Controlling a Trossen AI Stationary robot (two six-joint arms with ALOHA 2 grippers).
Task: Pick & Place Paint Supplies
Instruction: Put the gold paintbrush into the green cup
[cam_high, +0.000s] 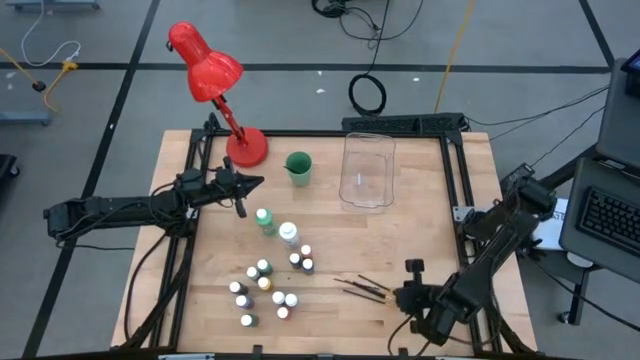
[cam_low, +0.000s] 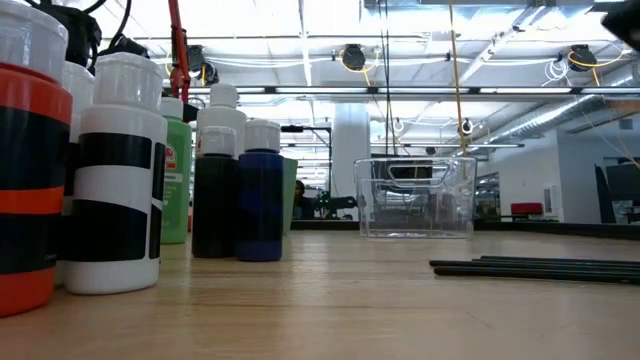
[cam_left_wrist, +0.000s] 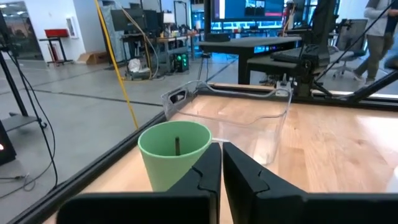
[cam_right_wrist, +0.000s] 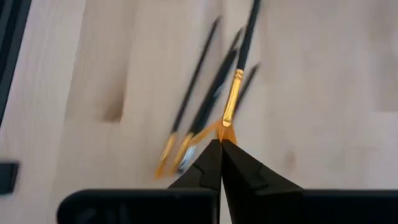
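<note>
Progress slight: thin dark-handled brushes (cam_right_wrist: 214, 93) on table's near right edge, right gripper (cam_right_wrist: 221, 144) seemingly pinching one tip; left gripper (cam_left_wrist: 221, 163) clenched, empty; clear plastic bin (cam_high: 367, 170) unfilled.

- The bench (cam_high: 400, 240) has a top of pale wood, smooth and matt, with a visible grain.
- The bin (cam_high: 367, 170) is clear plastic, glossy.
- The cup (cam_left_wrist: 174, 152) looks like matt green plastic.
- The lamp (cam_high: 212, 85) is glossy red, probably painted metal.
- The brushes (cam_right_wrist: 211, 99) have thin dark handles and shiny gold metal collars.
- The small bottles (cam_low: 120, 170) are smooth plastic with white caps.
- The right tool (cam_right_wrist: 221, 144) has matt black fingers.
</note>
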